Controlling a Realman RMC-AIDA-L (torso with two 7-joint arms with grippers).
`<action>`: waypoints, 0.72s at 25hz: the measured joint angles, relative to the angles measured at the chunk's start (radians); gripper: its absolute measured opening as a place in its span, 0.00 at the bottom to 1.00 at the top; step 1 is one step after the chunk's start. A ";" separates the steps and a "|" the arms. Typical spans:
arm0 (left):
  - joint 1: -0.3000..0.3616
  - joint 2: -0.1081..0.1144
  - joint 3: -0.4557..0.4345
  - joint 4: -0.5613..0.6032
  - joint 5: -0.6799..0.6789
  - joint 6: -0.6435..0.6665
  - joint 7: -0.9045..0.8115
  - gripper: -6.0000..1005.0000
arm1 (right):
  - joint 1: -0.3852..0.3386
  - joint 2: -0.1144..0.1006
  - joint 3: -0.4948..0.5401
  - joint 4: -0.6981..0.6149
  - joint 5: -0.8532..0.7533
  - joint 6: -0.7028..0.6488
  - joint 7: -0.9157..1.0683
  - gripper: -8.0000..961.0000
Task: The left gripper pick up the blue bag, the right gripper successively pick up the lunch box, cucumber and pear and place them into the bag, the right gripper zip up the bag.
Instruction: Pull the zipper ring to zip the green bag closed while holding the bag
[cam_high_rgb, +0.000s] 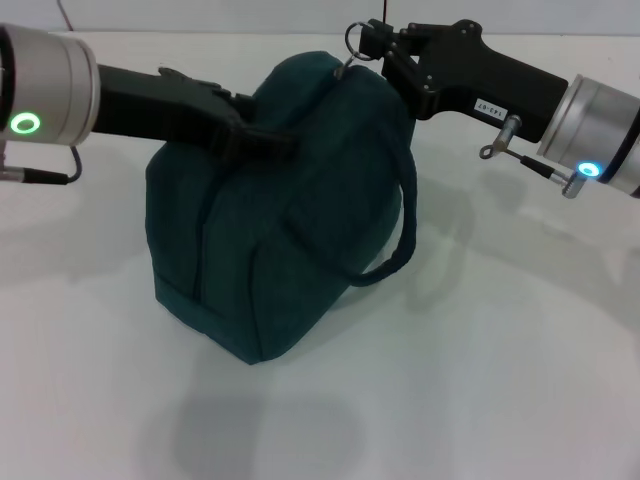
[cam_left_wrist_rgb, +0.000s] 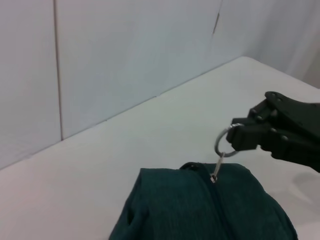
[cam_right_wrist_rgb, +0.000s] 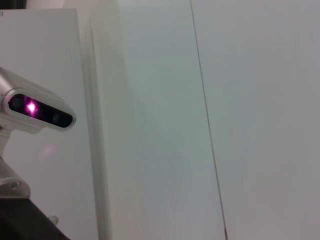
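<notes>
Blue bag (cam_high_rgb: 270, 240): resting on the white counter (cam_high_rgb: 480, 380), bulging, seam along the top looking closed; lunch box, cucumber and pear nowhere in view, presumably inside.
Left gripper (cam_high_rgb: 262, 140): at the bag's left upper side, mostly open against the fabric near the top, steadying the bag.
Carry strap (cam_high_rgb: 400, 225): hanging loose down the bag's right side.
Zipper ring (cam_left_wrist_rgb: 223, 145): at the far top end of the bag, hooked to the small pull tab.
Right gripper (cam_high_rgb: 372, 48): above the bag's right top end, pinching the zipper ring.
Step in hand: zipping up, apparently at or near the end of the zipper's travel.
Next move: check that the slider is fully home, then let go of the ring and lift clear without tugging the bag.
</notes>
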 joint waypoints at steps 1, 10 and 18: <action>-0.001 0.000 0.004 0.000 0.000 0.004 0.000 0.75 | 0.000 0.000 0.000 0.000 0.000 0.000 0.000 0.02; 0.000 -0.001 0.025 0.000 -0.001 0.007 0.000 0.55 | 0.000 -0.001 0.000 0.000 0.000 0.005 0.000 0.01; -0.003 -0.002 0.057 -0.004 0.050 0.004 0.010 0.54 | 0.000 -0.001 0.000 0.000 0.000 0.005 0.000 0.02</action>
